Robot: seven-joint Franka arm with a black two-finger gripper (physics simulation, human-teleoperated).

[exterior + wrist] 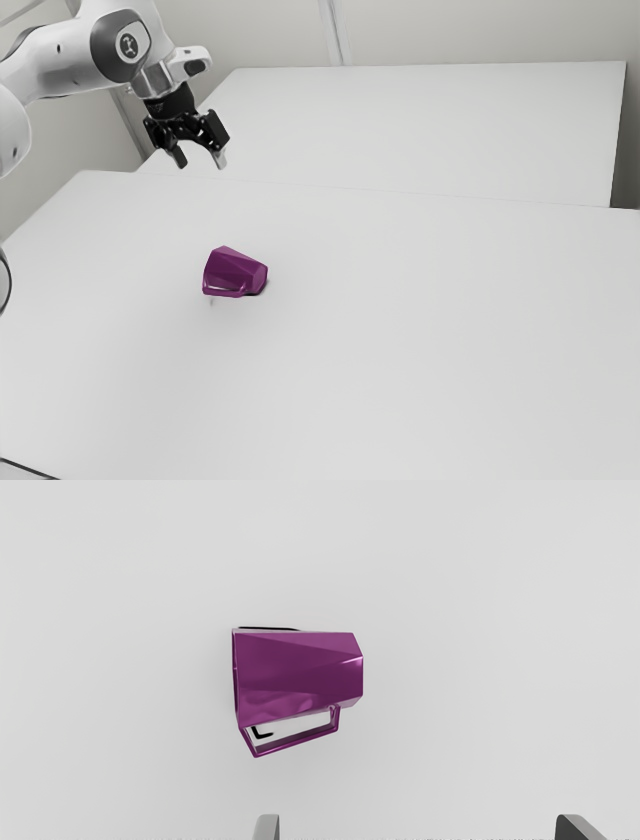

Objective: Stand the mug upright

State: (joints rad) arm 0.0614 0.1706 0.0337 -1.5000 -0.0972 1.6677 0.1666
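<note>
The mug (235, 273) is lying on its side on the bench (420, 340), toward the back-left corner in the exterior view, its wide mouth (234, 677) facing the exterior view's left and its handle (297, 742) sticking out on the side nearer that camera. The end effector (201, 164) is hovering well above and behind it, fingers standing apart, gripping nothing. The mug is probably going to handle as light and stiff; its glossy facets may be slippery, and the taper toward the base (357, 695) could be letting a pinch slide off there. Closing across the body nearer the mouth, with one finger clearing the handle, is looking surest for tipping it base-down.
</note>
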